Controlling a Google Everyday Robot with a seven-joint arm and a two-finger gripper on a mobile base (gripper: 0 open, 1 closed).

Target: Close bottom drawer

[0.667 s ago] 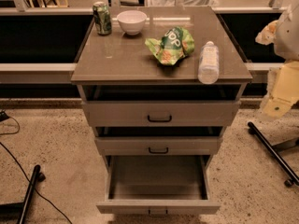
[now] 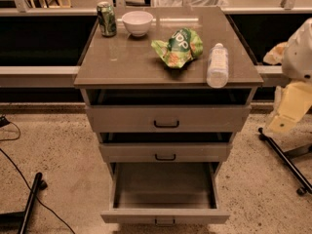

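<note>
The bottom drawer is the lowest of three grey-beige drawers and is pulled far out, so its plain, empty box shows. Its small black handle sits at the frame's lower edge. The middle drawer and the top drawer each stand slightly out. My gripper is the cream part at the end of the white arm at the right edge. It is higher than the cabinet top, to the right of the cabinet and apart from it.
On the cabinet top are a green can, a white bowl, a green chip bag and a lying plastic bottle. A black stand leg crosses the floor at right. Another black leg and a cable lie at left.
</note>
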